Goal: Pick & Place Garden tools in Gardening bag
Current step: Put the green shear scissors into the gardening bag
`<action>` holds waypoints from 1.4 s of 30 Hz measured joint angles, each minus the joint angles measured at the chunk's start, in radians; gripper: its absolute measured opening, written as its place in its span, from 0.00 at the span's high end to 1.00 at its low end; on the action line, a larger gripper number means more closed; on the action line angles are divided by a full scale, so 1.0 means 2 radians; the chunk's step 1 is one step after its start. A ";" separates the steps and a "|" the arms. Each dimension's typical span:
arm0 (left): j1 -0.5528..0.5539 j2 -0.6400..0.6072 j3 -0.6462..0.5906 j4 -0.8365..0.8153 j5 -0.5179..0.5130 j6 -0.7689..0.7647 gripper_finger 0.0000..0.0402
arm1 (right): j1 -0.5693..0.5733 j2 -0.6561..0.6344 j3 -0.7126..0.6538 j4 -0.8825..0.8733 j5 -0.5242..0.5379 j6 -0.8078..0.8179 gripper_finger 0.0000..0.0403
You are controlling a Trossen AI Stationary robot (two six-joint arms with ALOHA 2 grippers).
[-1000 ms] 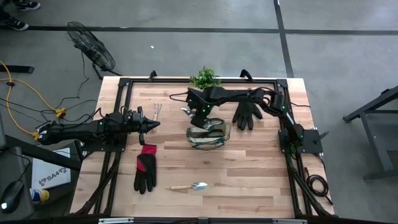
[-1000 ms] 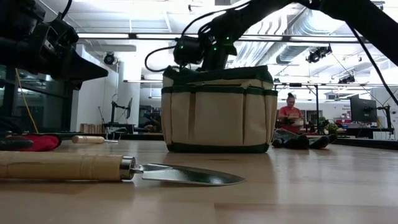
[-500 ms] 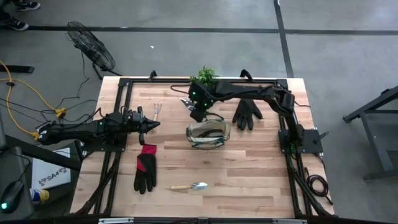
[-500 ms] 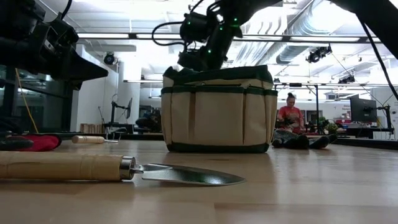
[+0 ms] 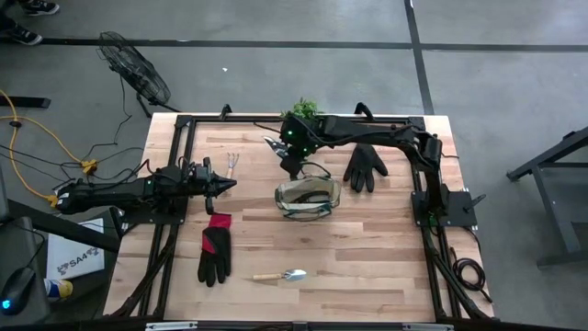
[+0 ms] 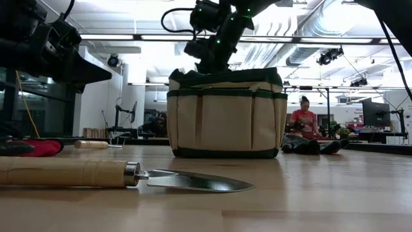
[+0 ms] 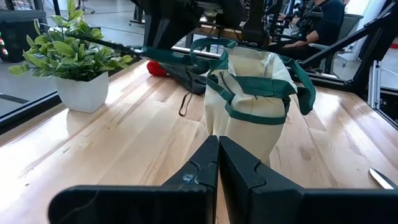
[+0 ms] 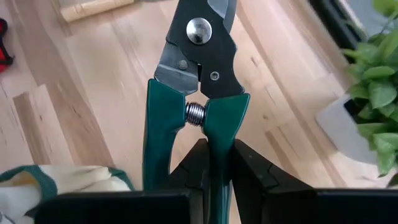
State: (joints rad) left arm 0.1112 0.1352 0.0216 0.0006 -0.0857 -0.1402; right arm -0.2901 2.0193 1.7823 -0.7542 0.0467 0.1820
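right pincer [image 8: 210, 163]: closed on one green handle of the pruning shears [image 8: 194, 93], held in the air just beyond the far rim of the gardening bag [image 5: 308, 199], beside the potted plant [image 5: 301, 113].
shears, attitude: blades point away from the wrist; spring and pivot bolt visible between the handles.
shears, handling: judged stiff, fairly heavy for their size, smooth-coated handles; a grip on one handle only may let them swing or slip. blade tips are sharp and could snag the fabric.
shears, best hold: across both handles near the spring, where the weight sits.
left pincer [image 7: 218, 163]: fully closed, holding nothing, hovering at the left side of the bench [image 5: 386, 248], pointed toward the bag.
bag: soft fabric, standing upright with its mouth open; loop handles flop over the rim. contents cannot be made out.
bag, handling: judged light and easily tipped or pushed if a tool catches the rim.
remaining tools: glove [image 5: 365, 166] right of the bag; red-cuffed glove [image 5: 215, 246] front left; trowel [image 5: 281, 275] near the front edge; hand rake [image 5: 233, 163] by the left arm.
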 joint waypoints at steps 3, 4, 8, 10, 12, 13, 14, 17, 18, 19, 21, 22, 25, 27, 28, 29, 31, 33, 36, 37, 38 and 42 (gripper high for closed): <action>0.000 0.000 0.000 0.000 0.000 0.000 0.97 | 0.000 0.000 0.000 0.003 0.000 0.000 0.92; 0.000 0.000 0.000 0.000 0.000 0.001 0.97 | 0.000 0.000 0.000 0.004 0.000 0.000 0.92; 0.000 0.000 0.000 0.000 -0.001 0.001 0.97 | 0.001 0.000 0.000 0.017 0.014 0.001 0.92; 0.000 0.000 0.000 0.000 -0.001 0.002 0.97 | 0.001 0.000 0.000 0.029 0.019 0.001 0.92; 0.000 0.000 0.000 0.000 -0.001 0.002 0.97 | 0.002 0.000 0.000 0.041 0.021 0.002 0.92; 0.000 0.000 0.000 0.000 -0.001 0.002 0.97 | 0.003 0.000 0.000 0.048 0.021 0.002 0.92; 0.000 0.000 0.000 0.000 -0.001 0.002 0.97 | 0.004 0.000 0.000 0.058 0.020 0.003 0.92; 0.000 0.000 0.000 0.000 -0.001 0.002 0.97 | 0.005 0.000 0.000 0.098 0.004 0.003 0.92; 0.000 0.000 0.000 0.000 -0.001 0.002 0.97 | 0.005 0.000 0.000 0.112 -0.007 0.004 0.92; 0.000 0.000 0.000 0.000 -0.001 0.002 0.97 | 0.005 0.000 0.000 0.126 -0.018 0.005 0.92; 0.000 0.000 0.000 0.000 -0.001 0.002 0.97 | 0.005 0.000 0.000 0.155 -0.037 0.009 0.92; 0.000 0.000 0.000 0.000 -0.001 0.002 0.97 | 0.005 0.000 0.000 0.169 -0.042 0.011 0.92; 0.000 0.000 0.000 0.000 -0.001 0.002 0.97 | 0.005 0.000 0.000 0.208 -0.054 0.009 0.92; 0.000 0.000 0.000 0.000 -0.001 0.002 0.97 | 0.005 0.000 0.000 0.243 -0.063 0.008 0.92; 0.000 0.000 0.000 0.000 -0.001 0.002 0.97 | 0.005 0.000 0.000 0.262 -0.072 0.010 0.92; 0.000 0.000 0.000 0.000 -0.001 0.002 0.97 | 0.005 0.000 0.000 0.279 -0.079 0.012 0.92; 0.000 0.000 0.000 0.000 -0.002 0.002 0.97 | 0.005 0.000 0.000 0.309 -0.096 0.013 0.92; 0.000 0.000 0.000 0.000 -0.002 0.002 0.97 | 0.005 0.000 0.000 0.336 -0.118 0.011 0.92; 0.000 0.000 0.000 0.001 -0.002 0.002 0.97 | 0.000 -0.003 0.000 0.361 -0.182 -0.010 0.92; 0.000 0.000 0.000 0.001 -0.002 0.002 0.97 | -0.001 -0.004 0.000 0.369 -0.203 -0.014 0.92; 0.000 0.000 0.000 0.001 -0.002 0.002 0.97 | -0.004 -0.007 0.000 0.373 -0.226 -0.016 0.92; 0.000 0.000 0.000 0.001 -0.002 0.002 0.97 | -0.016 -0.020 0.000 0.388 -0.295 -0.016 0.92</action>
State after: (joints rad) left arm 0.1110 0.1356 0.0212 0.0023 -0.0891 -0.1364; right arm -0.3227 1.9792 1.7828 0.0226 -0.5437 0.1495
